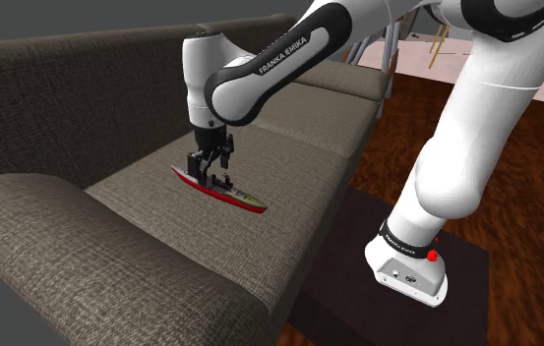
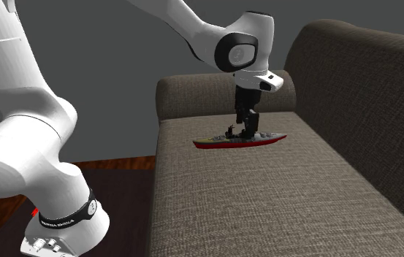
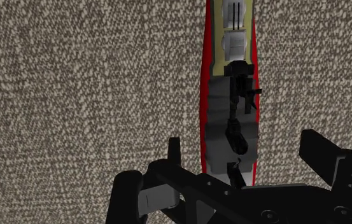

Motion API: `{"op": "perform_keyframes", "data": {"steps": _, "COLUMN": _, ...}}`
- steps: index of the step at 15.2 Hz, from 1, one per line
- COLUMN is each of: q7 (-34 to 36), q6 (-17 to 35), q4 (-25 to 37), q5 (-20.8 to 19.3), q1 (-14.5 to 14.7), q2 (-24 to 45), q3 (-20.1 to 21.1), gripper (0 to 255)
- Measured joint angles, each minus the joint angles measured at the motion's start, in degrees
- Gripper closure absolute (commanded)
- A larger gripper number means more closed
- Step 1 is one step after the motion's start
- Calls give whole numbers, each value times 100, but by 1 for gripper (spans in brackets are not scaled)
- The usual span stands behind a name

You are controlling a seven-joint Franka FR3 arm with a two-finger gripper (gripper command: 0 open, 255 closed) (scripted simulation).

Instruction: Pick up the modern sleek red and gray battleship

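Note:
The battleship [image 1: 222, 192] is a long, slim model with a red hull, a grey deck and dark masts. It lies lengthwise over the end seat cushion of the sofa [image 1: 299, 162]. My black gripper [image 1: 211, 177] comes straight down on its middle and is open, with its fingers on either side of the battleship. From the second exterior view the battleship [image 2: 222, 141] sits roughly level under the gripper [image 2: 247, 133]; whether the hull touches the cushion I cannot tell. In the wrist view the battleship [image 3: 230, 70] runs away from the gripper [image 3: 228, 184], its near end hidden between the fingers.
The sofa's backrest [image 1: 73, 93] rises behind the ship and a rounded armrest [image 1: 53, 226] lies at the shoulder view's lower left. A dark low table [image 1: 358, 285] carries the arm's base [image 1: 407, 267] beside the sofa. Wooden floor [image 1: 515, 197] lies beyond.

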Motion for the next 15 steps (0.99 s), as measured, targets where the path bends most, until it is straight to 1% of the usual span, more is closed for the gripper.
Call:
{"op": "perform_keyframes", "data": {"steps": 1, "q7": 9, "q6": 26, "q4": -9, "q5": -8, "q1": 2, "q2": 17, "q3": 1, "gripper": 255}}
{"op": "perform_keyframes", "data": {"steps": 11, "q7": 14, "q6": 55, "q4": -18, "q5": -16, "q1": 4, "q2": 32, "q3": 2, "gripper": 255}}
{"op": "perform_keyframes", "data": {"steps": 15, "q7": -25, "q6": -136, "q4": 41, "q5": 46, "q1": -1, "q2": -104, "q3": 5, "gripper": 255}}
